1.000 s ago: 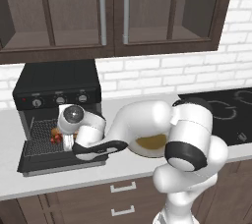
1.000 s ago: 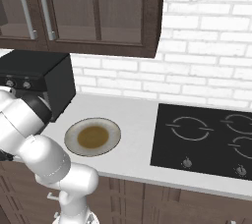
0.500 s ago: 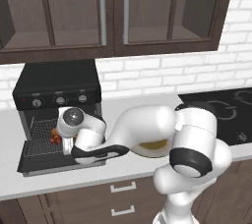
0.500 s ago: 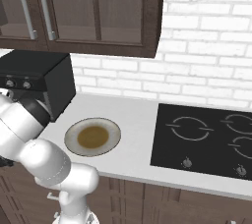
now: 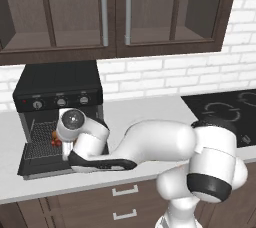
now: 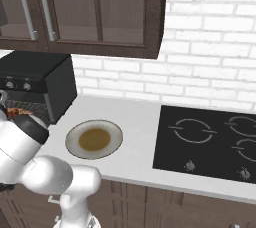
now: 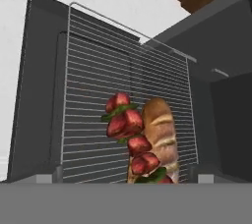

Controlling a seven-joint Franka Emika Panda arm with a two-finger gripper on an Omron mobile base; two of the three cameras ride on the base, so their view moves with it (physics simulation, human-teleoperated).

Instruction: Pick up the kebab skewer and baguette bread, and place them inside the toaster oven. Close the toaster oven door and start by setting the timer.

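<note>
The black toaster oven point(image 5: 57, 89) stands at the counter's left end, and its door point(image 5: 37, 166) hangs dropped open in front. Inside, the kebab skewer point(image 7: 129, 137) with red chunks lies on the wire rack point(image 7: 88, 80), touching the golden baguette bread point(image 7: 160, 132) on its right. My gripper point(image 7: 125, 176) hovers at the oven mouth just above the door. It is open, with a fingertip well out to each side of the food and nothing held. In the left base view my hand point(image 5: 75, 127) hides most of the rack, and a bit of the skewer point(image 5: 54, 140) shows beside it.
A round plate point(image 6: 94, 139) with a brown centre sits on the counter right of the oven point(image 6: 37, 84). The black cooktop point(image 6: 210, 142) lies further right. Dark wall cabinets point(image 5: 115, 9) hang above. My arm's elbow point(image 5: 155, 142) stretches low over the counter's front edge.
My hand has stayed at the oven mouth with the jaws wide. The elbow and upper arm have sunk a little lower. The skewer and bread rest where they were.
</note>
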